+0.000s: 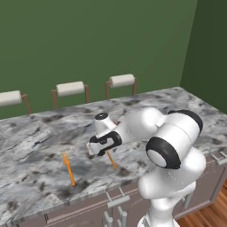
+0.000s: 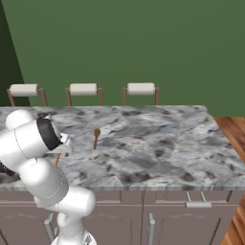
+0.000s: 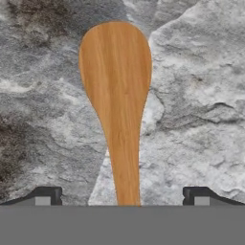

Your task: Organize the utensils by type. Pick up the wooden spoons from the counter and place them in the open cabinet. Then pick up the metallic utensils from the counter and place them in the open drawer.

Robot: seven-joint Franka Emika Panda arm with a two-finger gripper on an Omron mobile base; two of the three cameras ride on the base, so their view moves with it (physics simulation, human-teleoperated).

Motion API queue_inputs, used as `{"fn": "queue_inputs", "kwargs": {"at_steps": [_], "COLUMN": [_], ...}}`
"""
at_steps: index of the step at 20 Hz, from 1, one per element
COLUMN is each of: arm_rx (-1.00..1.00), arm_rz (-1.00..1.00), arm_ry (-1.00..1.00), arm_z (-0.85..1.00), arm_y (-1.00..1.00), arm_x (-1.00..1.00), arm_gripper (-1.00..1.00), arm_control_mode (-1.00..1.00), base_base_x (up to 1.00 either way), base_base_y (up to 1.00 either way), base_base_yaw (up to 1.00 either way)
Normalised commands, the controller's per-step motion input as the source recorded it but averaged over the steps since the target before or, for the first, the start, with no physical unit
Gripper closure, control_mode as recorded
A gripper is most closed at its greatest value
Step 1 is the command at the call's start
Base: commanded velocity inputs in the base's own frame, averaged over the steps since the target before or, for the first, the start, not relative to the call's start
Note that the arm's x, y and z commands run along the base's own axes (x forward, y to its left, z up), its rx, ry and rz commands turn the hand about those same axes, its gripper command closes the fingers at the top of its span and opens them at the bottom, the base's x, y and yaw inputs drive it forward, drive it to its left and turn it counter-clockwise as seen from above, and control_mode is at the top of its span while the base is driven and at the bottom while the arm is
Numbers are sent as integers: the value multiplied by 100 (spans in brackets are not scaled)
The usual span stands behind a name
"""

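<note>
Pincer [image 3: 122, 196] spread wide and empty above wooden spoon [image 3: 117, 95] lying flat on marbled table [image 3: 201, 72], handle between its fingertips [image 3: 47, 195]: best lowered straight, closing across the narrow handle, not the bowl.

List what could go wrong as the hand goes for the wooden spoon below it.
1. The spoon lies flat on the stone counter. The open hand straddles its narrow handle, so the fingertips could strike the stone or close above the handle and miss.
2. A grip that far down the handle leaves the wide bowl hanging off one side; the spoon may tilt or slip when lifted.
3. An orange utensil lies nearby; a wide arm swing could knock it.
</note>
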Motion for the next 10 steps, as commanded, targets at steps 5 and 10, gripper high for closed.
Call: {"fn": "queue_inputs", "kwargs": {"at_steps": [5, 10], "arm_rx": [0, 0], "arm_rz": [0, 0], "arm_ry": [2, 14], "arm_z": [-23, -35], "arm_y": [0, 0], "arm_x": [30, 2], "arm_gripper": [-100, 100], "arm_control_mode": [-100, -100], "base_base_x": [0, 0], "base_base_y": [0, 0], "base_base_yaw": [0, 0]}}
